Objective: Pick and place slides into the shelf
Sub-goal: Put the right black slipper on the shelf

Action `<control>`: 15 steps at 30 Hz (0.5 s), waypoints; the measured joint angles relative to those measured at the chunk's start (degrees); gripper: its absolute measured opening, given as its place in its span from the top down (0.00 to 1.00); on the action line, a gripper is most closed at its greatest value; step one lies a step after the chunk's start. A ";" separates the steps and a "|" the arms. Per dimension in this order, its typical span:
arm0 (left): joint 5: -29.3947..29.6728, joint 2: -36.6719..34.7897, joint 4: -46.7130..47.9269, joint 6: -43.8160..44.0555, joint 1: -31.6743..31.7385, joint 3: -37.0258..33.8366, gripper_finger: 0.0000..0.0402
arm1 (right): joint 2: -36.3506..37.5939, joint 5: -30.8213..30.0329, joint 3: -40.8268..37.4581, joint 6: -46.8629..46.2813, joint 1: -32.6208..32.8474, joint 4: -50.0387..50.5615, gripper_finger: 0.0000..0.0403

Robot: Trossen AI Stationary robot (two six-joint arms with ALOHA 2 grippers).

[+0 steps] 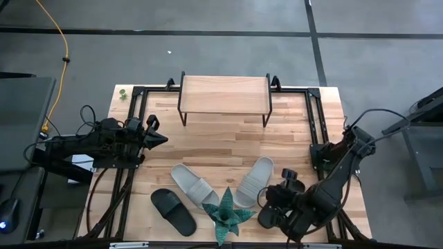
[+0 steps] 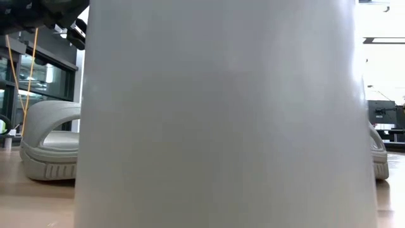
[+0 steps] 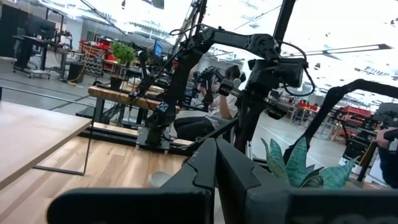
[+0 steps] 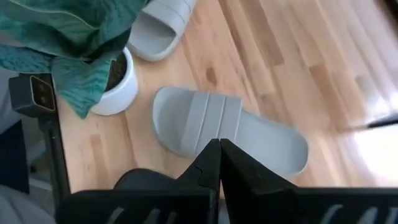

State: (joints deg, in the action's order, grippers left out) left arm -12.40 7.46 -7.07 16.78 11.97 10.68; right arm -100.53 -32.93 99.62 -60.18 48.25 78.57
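The shelf stands on thin dark legs at the table's far edge. Two grey slides lie sole down near the table's near edge, on either side of a potted plant. One black slide lies left of them. A second black slide is mostly hidden under my right arm. My right gripper is shut and hovers above the right grey slide. My left gripper waits shut at the table's left side, left of the shelf.
A green spiky plant in a white pot stands between the slides at the near edge, and its pot fills the low view. Dark frame rails run along the table's sides. Bare wood lies between the shelf and the slides.
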 joint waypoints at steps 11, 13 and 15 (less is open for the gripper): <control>0.00 0.00 0.00 0.01 0.00 0.00 1.00 | -2.78 10.35 -0.25 -15.12 2.56 7.06 1.00; 0.00 0.00 -0.01 0.02 0.01 0.00 1.00 | -2.75 10.70 -0.25 -17.14 2.87 7.04 1.00; 0.00 0.00 -0.02 0.02 0.00 0.00 1.00 | -2.75 11.05 -0.25 -18.03 3.27 7.02 1.00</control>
State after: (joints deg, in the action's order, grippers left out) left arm -12.40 7.46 -7.09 16.79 11.97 10.68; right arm -103.28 -21.88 99.37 -78.21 51.52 85.58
